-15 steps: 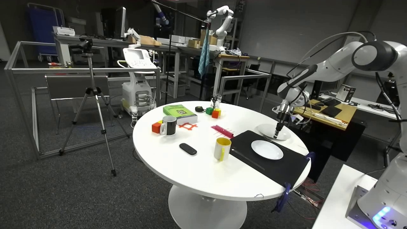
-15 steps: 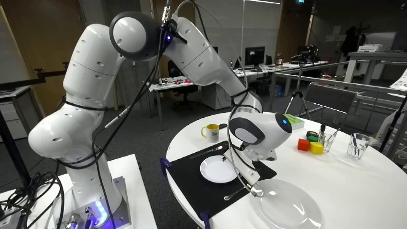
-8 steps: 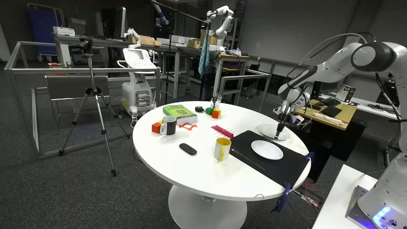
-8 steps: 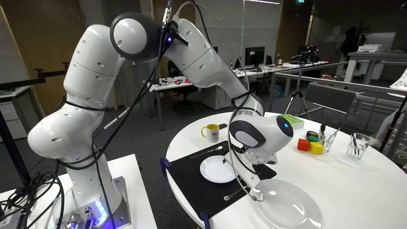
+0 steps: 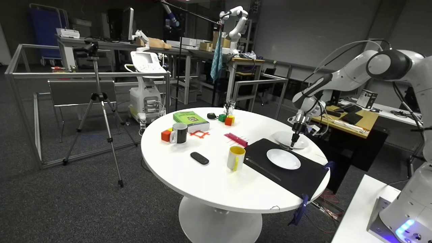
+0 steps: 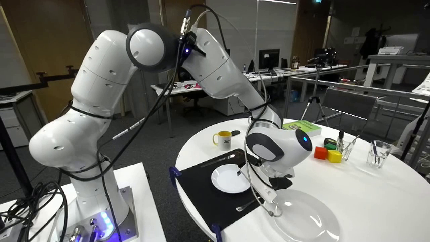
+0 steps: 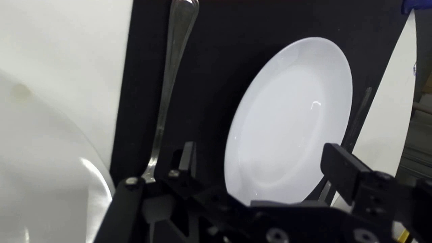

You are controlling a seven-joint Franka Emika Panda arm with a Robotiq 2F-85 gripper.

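the arm (image 6: 215, 67) has sunk at its elbow. the wrist view cuts off the black mat (image 7: 209, 84) and larger plate (image 7: 40, 155). the end effector (image 7: 261, 152), spread wide, hides one end of the silver utensil (image 7: 177, 37) lying on the mat beside the smaller plate (image 7: 287, 121). print on book (image 6: 304, 128) and mug (image 6: 224, 141) is too small to read.

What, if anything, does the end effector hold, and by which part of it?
Nothing: the end effector stands open, and the metal utensil near it lies on the black mat.

Plate (image 7: 288, 118) on mat (image 7: 209, 87), right of utensil (image 7: 169, 74) in wrist view; mug (image 6: 224, 140) beside mat.
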